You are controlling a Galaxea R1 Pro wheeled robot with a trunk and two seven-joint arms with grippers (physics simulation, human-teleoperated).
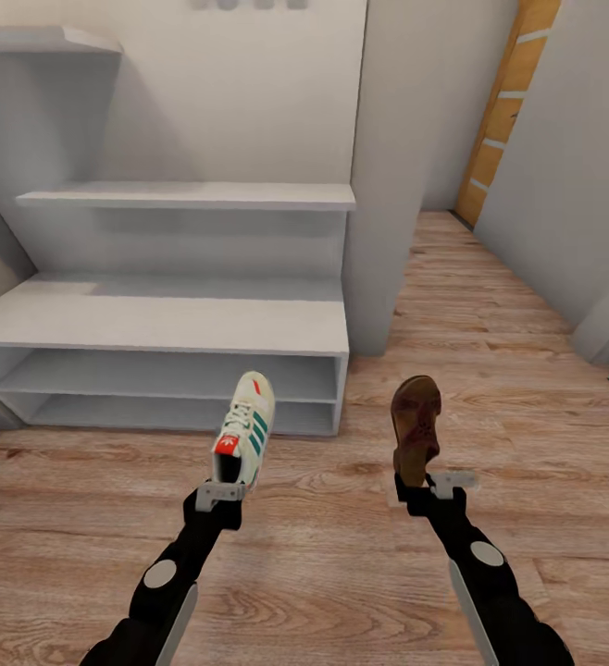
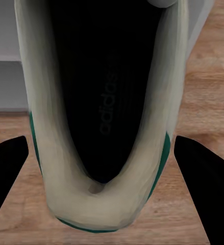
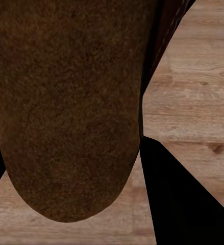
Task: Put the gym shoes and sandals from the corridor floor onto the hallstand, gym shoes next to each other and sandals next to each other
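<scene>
Two black arms reach forward over the corridor floor (image 1: 341, 555) of light wood-grain planks, each carrying footwear in front of the pale grey-white hallstand (image 1: 156, 314). The left gripper (image 1: 219, 495) has its fingers closed on the heel of a cream gym shoe (image 1: 247, 427) with green side stripes and a red-orange tongue patch; the shoe points away from the robot, its toe overlapping the right end of the rack's two open shelf levels in the head view. In the left wrist view the gym shoe (image 2: 101, 127) shows from behind, its dark insole printed with a brand name, while a black finger (image 2: 7, 168) flanks it on each side. The right gripper (image 1: 429, 486) holds a dark-brown sandal (image 1: 416, 427) by its heel, fingers clamped on it, the sandal raised above the planks just to the right of the hallstand's end panel. In the right wrist view the sandal (image 3: 66, 102) presents a grainy brown surface, with a black finger (image 3: 178, 199) on each side of it and plank flooring behind. Both shoes are off the floor and neither rests on the rack. The rack's flat top and shelves are bare grey-white, with higher wall shelves (image 1: 193, 196) stepping up behind it. An orange-brown door (image 1: 508, 111) stands at the far end of the corridor.
</scene>
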